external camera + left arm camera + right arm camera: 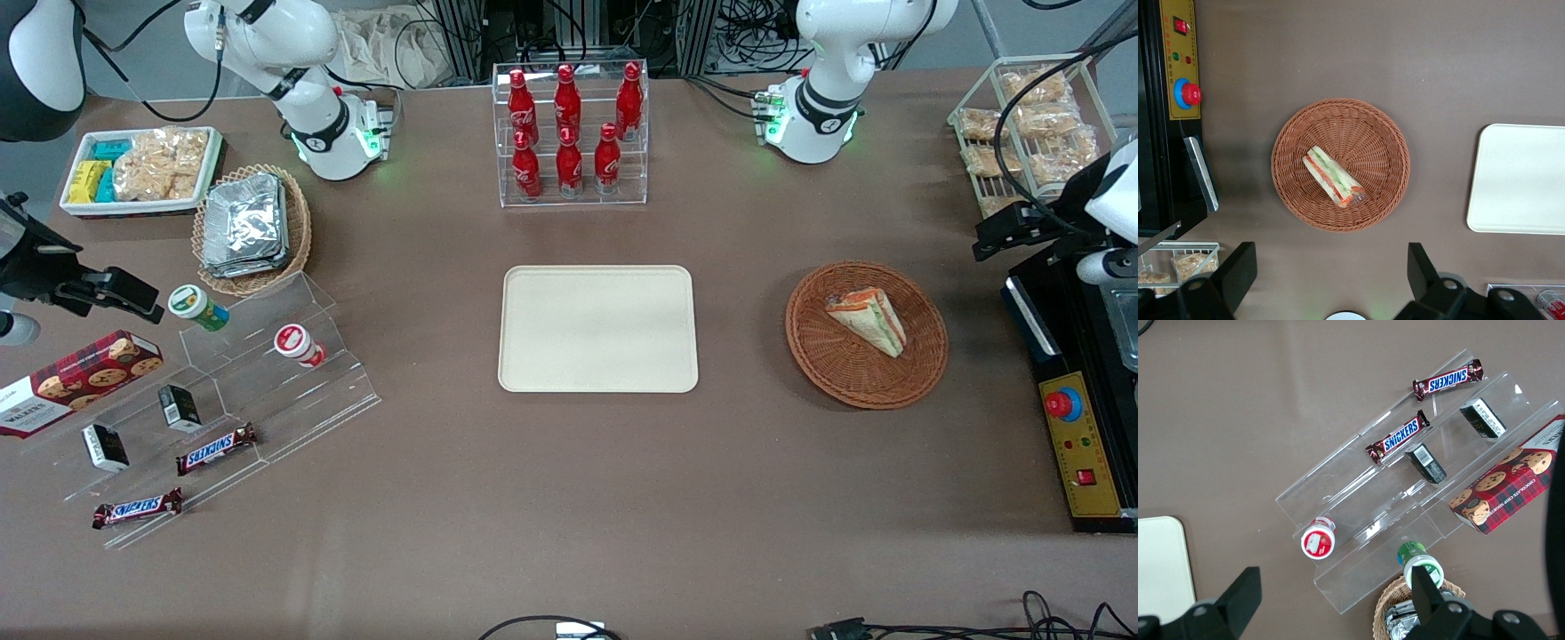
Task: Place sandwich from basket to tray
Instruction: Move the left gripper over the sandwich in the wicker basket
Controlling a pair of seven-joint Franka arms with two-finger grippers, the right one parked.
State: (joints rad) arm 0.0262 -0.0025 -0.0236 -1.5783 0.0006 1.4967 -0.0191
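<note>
The sandwich (869,320), a clear-wrapped triangular wedge with red, orange and green layers, lies in the round reddish-brown wicker basket (831,373). It also shows in the left wrist view (1333,177), in the basket (1371,127). The cream rectangular tray (597,329) lies bare at the table's middle, beside the basket, and also shows in the left wrist view (1521,179). My left gripper (1000,236) hangs high above the table at the working arm's end, off the basket's rim. In the left wrist view the gripper (1331,270) is open wide and holds nothing.
A black control box with a red button (1080,444) stands at the working arm's end, near the basket. A wire rack of snack packets (1022,124) and a clear rack of red bottles (569,133) stand farther back. A tan foil-packet basket (249,227) and an acrylic shelf (222,400) lie toward the parked arm's end.
</note>
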